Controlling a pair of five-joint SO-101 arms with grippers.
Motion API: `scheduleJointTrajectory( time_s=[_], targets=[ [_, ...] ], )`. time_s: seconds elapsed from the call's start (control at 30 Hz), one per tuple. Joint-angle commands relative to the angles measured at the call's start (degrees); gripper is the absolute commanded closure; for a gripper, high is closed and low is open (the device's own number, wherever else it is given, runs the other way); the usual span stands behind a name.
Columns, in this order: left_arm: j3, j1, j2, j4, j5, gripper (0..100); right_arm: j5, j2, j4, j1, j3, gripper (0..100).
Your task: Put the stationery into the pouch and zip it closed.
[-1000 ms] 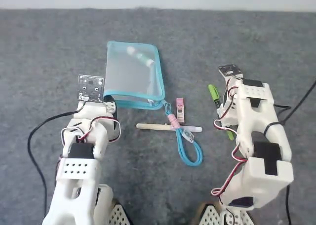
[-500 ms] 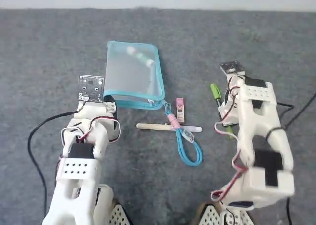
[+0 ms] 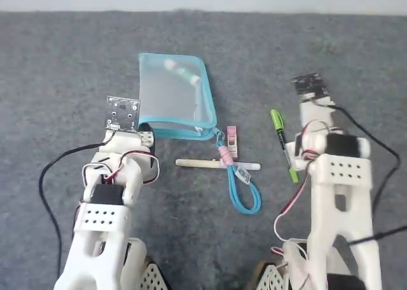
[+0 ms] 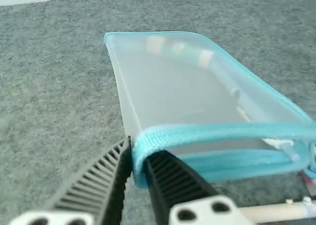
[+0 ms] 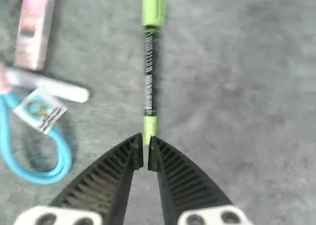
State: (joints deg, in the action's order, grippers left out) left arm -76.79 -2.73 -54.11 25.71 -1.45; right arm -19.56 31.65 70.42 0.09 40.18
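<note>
a: where was the pouch?

b: the pouch [image 3: 173, 99] lay flat on the grey worktop [image 3: 63, 61], ahead of the left arm, with its teal-zipped mouth turned toward the arms. through the clear wall a small white and green item [image 3: 184, 75] showed near the far end.

a: and the left gripper?

b: the left gripper [image 4: 136, 153] was clenched on the pouch's teal zip edge at the near corner, one ridged finger on each side of the edge. at the mouth the two teal edges stood a little apart.

a: the right one?

b: the right gripper [image 5: 145, 142] was raised over the worktop, its jaws shut just above the near tip of the green pen [image 5: 149, 72]. the pen lay on the worktop pointing away from that arm, cap end farthest.

a: what lay outside the pouch?

b: between the arms a white stick [image 3: 216, 165] lay crosswise, with a small pink box [image 3: 232, 140] just beyond it, near the pouch's corner. a blue cord loop [image 3: 245, 194] ran from that corner across the stick, carrying a small printed tag [image 5: 42, 111]. the pen was well apart from the pouch, off to the right of the pink box.
</note>
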Motion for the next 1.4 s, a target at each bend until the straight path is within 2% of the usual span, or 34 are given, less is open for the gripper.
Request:
scheduleJointTrajectory(
  time_s=[0.0, 0.1, 0.17, 0.3, 0.73, 0.87, 0.97, 1.03, 1.17, 1.27, 1.37],
  targets=[
    [2.68, 0.35, -0.62, -2.29, -0.79, 99, 0.88, -4.62, -3.03, -4.97, 0.00, 99.2],
    [2.59, 0.26, -0.53, -2.20, -0.79, 99, 2.29, -12.18, -6.73, -5.32, -0.18, 98.3],
    [2.59, 0.18, -0.53, -2.20, -0.79, 99, 4.22, -16.75, -9.45, -3.82, -0.18, 93.7],
    [2.59, 0.26, -0.70, -2.20, -0.79, 99, 0.79, -23.25, -11.65, -2.07, -1.76, 84.0],
    [2.59, 0.44, -0.79, -2.20, -0.79, 99, 0.44, -33.19, -13.14, -1.98, -4.22, 84.7],
    [2.59, 0.44, -0.79, -2.20, -0.79, 99, 0.53, -33.10, -13.05, -1.54, -4.22, 87.3],
    [2.59, 0.35, -0.79, -2.20, -0.79, 99, 0.62, -32.84, -13.05, 0.84, -4.22, 99.8],
    [2.59, 0.26, -0.79, -2.20, -0.79, 99, 0.62, -32.84, -13.14, 2.33, -4.22, 96.9],
    [2.59, 0.35, -0.79, -2.20, -0.79, 99, 0.62, -30.20, -11.21, 5.93, -5.36, 98.9],
    [2.59, 0.62, -0.53, -2.29, -0.79, 99, 0.35, -22.55, -6.81, 8.84, -6.59, 99.1],
    [2.59, 0.62, -0.35, -2.46, -0.79, 99, 0.09, -12.00, -3.21, 8.84, -5.19, 99.1]
  ],
)
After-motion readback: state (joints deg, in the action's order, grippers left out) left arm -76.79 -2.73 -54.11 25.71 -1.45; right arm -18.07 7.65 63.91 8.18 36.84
